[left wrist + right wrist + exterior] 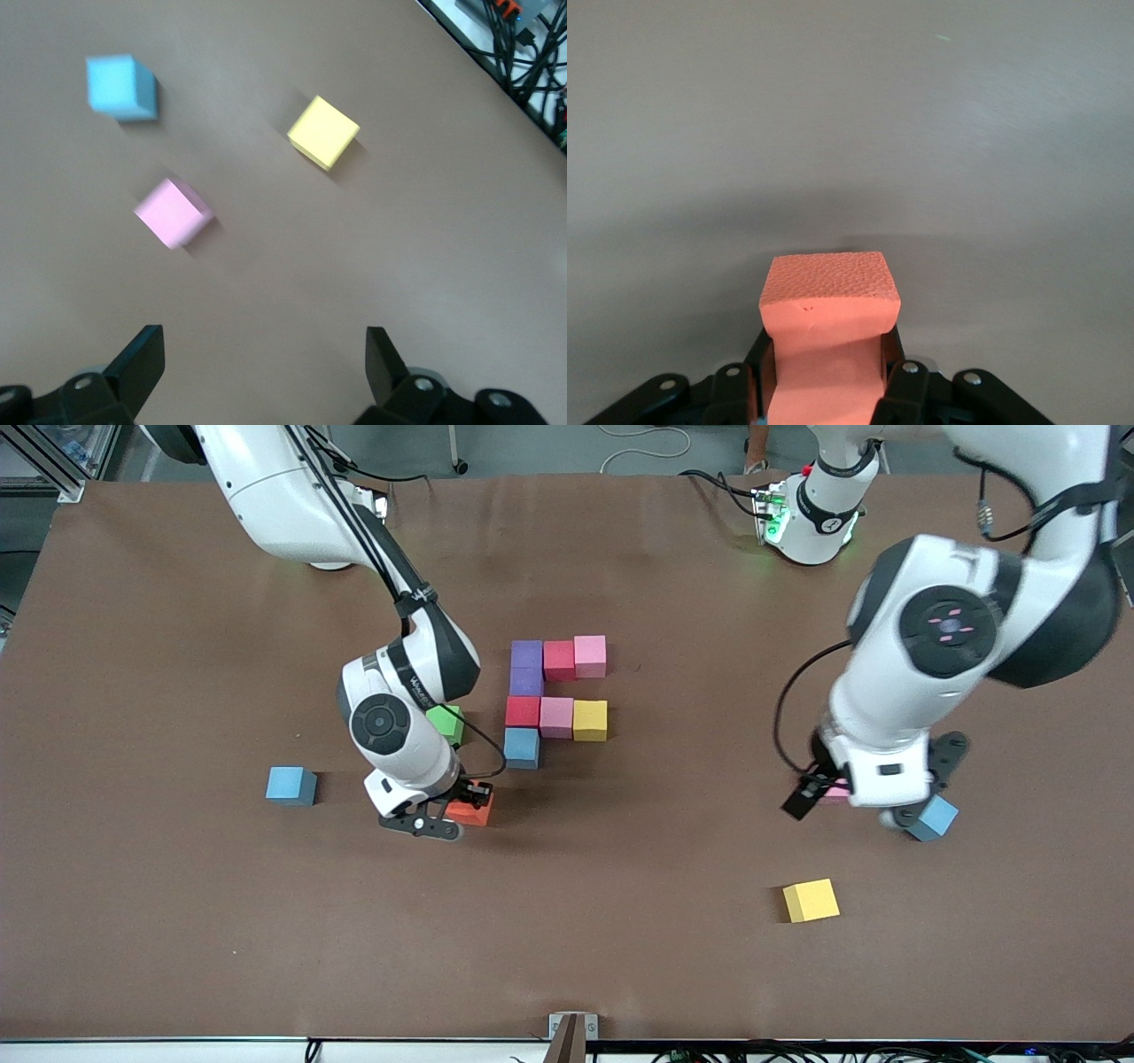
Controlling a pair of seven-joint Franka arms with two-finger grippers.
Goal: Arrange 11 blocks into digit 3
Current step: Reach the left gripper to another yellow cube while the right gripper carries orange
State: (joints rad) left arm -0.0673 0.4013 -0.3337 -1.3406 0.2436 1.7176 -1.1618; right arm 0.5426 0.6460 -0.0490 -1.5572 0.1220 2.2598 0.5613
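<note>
Two arms worked over the brown surface [177, 921]. Toward the right arm's end lay a blue cube [291, 786], well apart from the right jaws [462, 808]. Those jaws were clamped on an orange block [472, 809], squeezing its sides so that the foam bulged above the fingers [908, 390]; it was held clear of the surface. A green cube [446, 723] sat close by the right arm's wrist.

Just past those jaws, toward the middle, eight blocks stood packed together: two purple blocks [526, 667] stacked in a column, a red block [559, 660] and a pink block [590, 655] beside the upper one; below them a second red block [523, 711], a second pink block [556, 716] and a yellow block [590, 720] in a row; and a light blue block [522, 747] nearest the front camera.

Farther along, the left jaws [264, 363] hung spread wide with nothing between them, above a loose pink block [172, 212]. Another blue cube [121, 87] lay just beside that pink block, and a second yellow block [323, 132] lay near them, closer to the front camera.
</note>
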